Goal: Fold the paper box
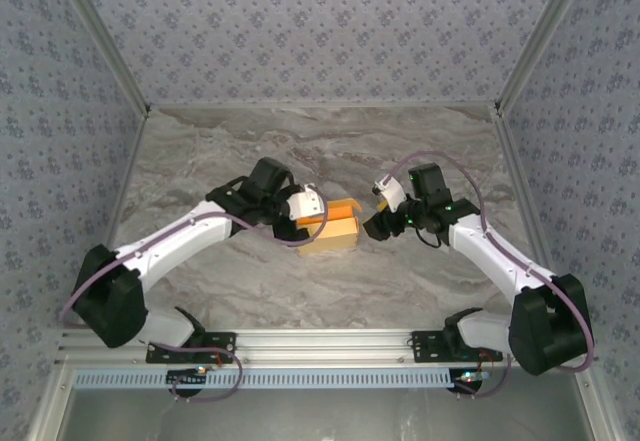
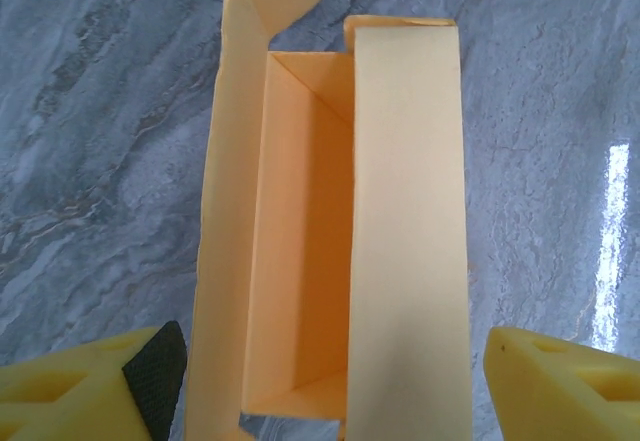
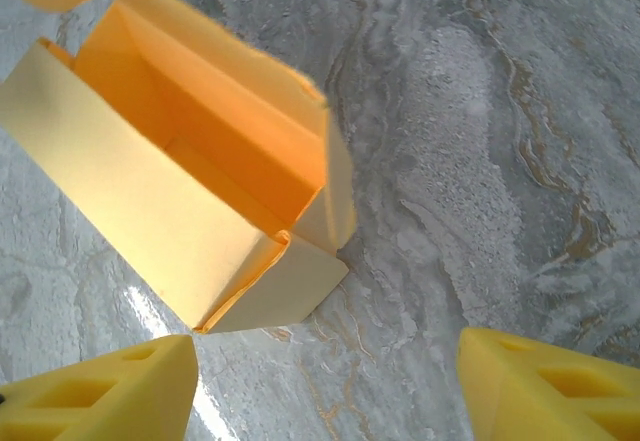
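On the bench [image 1: 300, 141], at its middle, the box [image 1: 335, 227] already stands as a trough: walls up, one end folded. Its lid and rounded tab look untucked, so closing remains. Left hand [image 2: 322, 391] open astride it; right hand [image 3: 330, 386] open beside it.

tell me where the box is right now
In the top view the box sits mid-table, between the left claw and the right claw.

One box [image 1: 333, 226] on one table [image 1: 330, 141]. Two arms: left arm [image 1: 180, 236] at eight o'clock from the box, right arm [image 1: 495, 251] at four. Two grippers, left gripper [image 1: 318, 211] and right gripper [image 1: 375, 211], with two yellow fingers [image 2: 70, 401] each.
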